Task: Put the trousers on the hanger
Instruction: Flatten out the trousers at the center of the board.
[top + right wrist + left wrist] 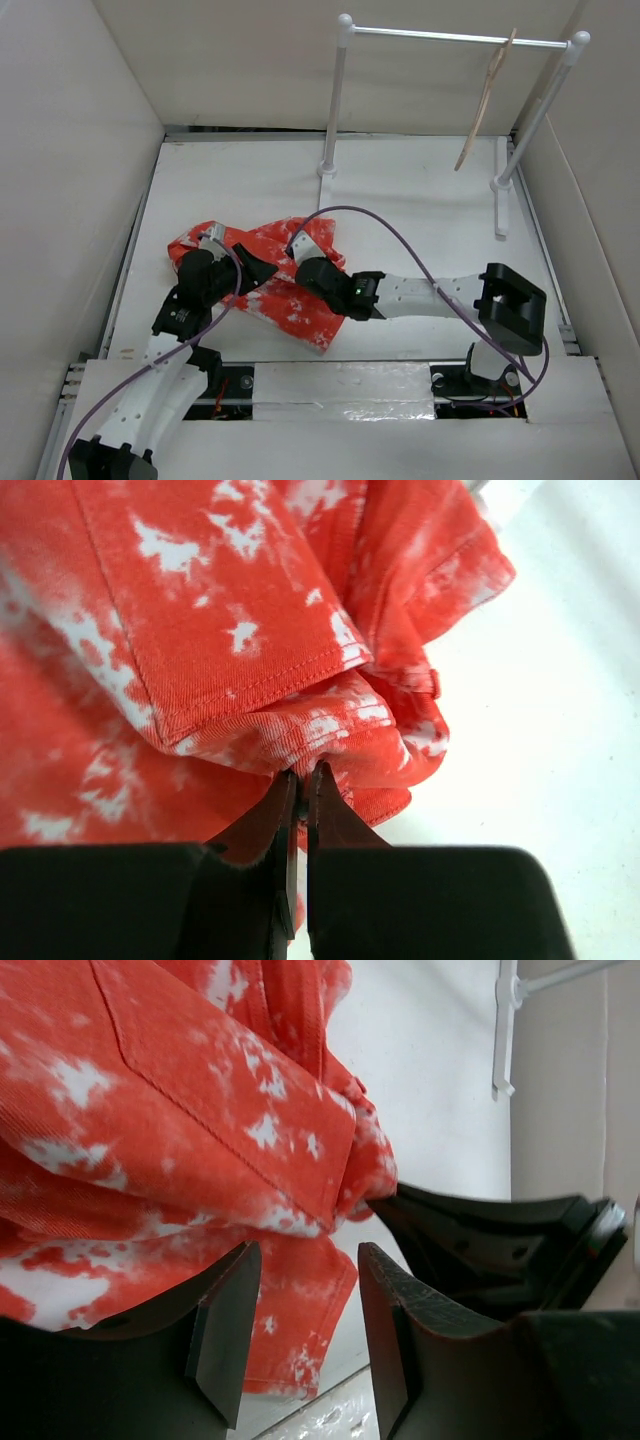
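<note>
The orange-red trousers (pixel 290 300) with white blotches lie crumpled on the white table, left of centre. My left gripper (pixel 262 272) hangs open over their middle; in the left wrist view (pixel 300 1335) the cloth (pixel 180 1130) lies beyond and under the empty jaws. My right gripper (pixel 305 268) is shut on a fold of the trousers; in the right wrist view (pixel 302 780) the tips pinch a hemmed edge (pixel 300 730). The two grippers are close together. The pale wooden hanger (pixel 487 100) hangs on the rail at the back right.
A white two-post rail stand (pixel 455 38) stands at the back of the table, its feet (pixel 500 200) on the surface. White walls enclose the table on the left, back and right. A purple cable (pixel 400 240) arcs over the right arm.
</note>
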Motion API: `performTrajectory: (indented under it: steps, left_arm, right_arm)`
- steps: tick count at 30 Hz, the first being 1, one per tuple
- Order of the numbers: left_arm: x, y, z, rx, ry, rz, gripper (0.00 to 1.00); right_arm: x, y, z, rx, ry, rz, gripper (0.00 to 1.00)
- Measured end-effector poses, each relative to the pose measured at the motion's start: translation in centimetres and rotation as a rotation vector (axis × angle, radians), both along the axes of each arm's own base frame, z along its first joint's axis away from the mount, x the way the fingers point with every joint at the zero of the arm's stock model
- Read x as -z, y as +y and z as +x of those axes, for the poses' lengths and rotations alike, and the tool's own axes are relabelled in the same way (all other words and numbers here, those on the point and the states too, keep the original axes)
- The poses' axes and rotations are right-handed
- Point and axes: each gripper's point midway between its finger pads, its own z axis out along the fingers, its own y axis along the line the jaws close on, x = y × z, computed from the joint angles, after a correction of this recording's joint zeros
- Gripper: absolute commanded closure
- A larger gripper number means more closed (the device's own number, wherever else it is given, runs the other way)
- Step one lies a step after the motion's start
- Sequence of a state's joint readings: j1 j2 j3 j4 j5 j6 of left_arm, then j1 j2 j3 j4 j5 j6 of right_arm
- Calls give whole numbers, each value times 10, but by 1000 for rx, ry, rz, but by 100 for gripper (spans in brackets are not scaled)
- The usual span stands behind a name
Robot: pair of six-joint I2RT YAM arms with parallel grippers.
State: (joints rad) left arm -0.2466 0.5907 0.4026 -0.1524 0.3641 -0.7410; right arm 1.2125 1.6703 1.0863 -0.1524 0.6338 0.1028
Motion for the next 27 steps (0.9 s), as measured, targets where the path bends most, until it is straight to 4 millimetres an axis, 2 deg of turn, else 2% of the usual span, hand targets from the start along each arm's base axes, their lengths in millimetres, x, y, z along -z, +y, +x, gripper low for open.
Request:
performTrajectory:
  steps: [4,8,12,15,19,22,24,27]
  left_arm:
    - [1,-8,0,59,-1,-8,63]
    - [6,-13,3,98,0,0,63]
    - [7,-19,7,147,-15,1,61]
    - [14,-23,9,175,4,4,60]
    - [19,-23,9,182,15,12,60]
    - [14,-23,12,177,2,17,58]
    - [5,-22,17,169,-22,21,56]
    - [-25,-23,29,161,-88,24,51]
  right_arm:
    - [-10,-13,19,48,0,33,100]
    - [-45,-37,49,107,-2,133,100]
    - [-84,-66,88,178,-4,235,100]
    - [-100,-88,106,217,-1,271,100]
    - [-118,-111,101,224,14,298,100]
    - [-149,-124,85,205,-14,349,100]
    - [-171,-134,71,193,-43,384,100]
    - [-199,-153,49,197,-82,434,100]
